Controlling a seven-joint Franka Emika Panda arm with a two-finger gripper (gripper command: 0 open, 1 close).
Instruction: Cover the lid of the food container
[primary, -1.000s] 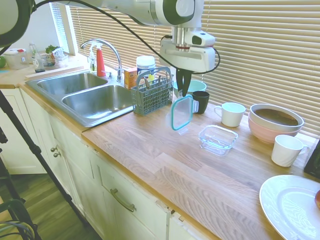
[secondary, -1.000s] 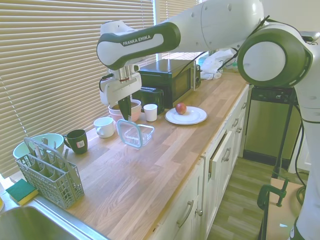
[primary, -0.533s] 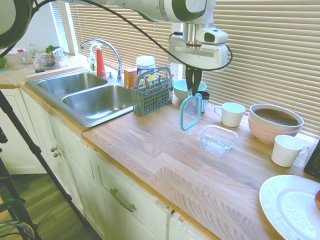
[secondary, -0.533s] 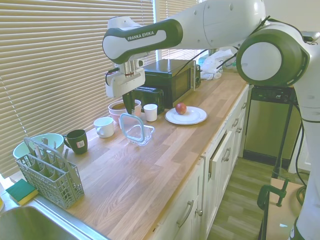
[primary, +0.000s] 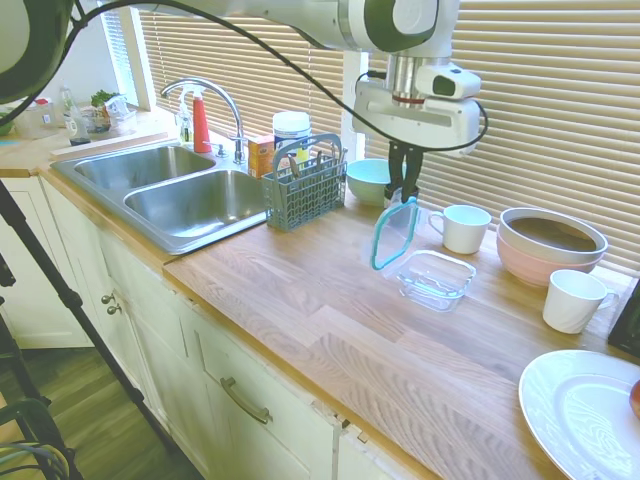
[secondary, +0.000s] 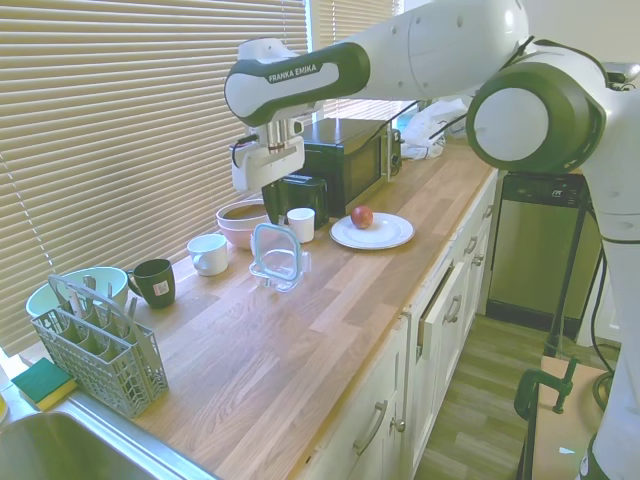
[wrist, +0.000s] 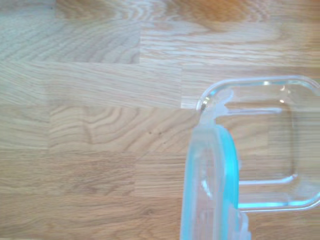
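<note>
One gripper (primary: 404, 188) is in play, and it is clamped on the top edge of the lid (primary: 394, 235), which hangs on edge below it, near vertical, long axis running up and down. The container (primary: 434, 279) sits on the tabletop (primary: 330, 320) at centre right of the first exterior frame, directly below and slightly right of the lid's lower edge; whether the lower snap tab touches the container's near rim cannot be determined. In the second exterior view the lid (secondary: 275, 250) stands in front of the container (secondary: 283, 275) at frame centre, with the gripper (secondary: 271, 209) above it. The wrist view shows the lid (wrist: 210, 185) edge-on, its teal rim rising from the bottom edge, with the container (wrist: 260, 145) offset to one side so that only one corner lies under the lid's far tab. Judged from this, the coming move calls for tipping the lid from vertical to flat, shifting it toward the container, and aligning the long axes of both before lowering. Legible writing: "FRANKA EMIKA" on the arm link (secondary: 300, 72) in the upper centre of the second exterior frame. Print on the dark mug (secondary: 153, 282) at the left of that frame is too small to read.
</note>
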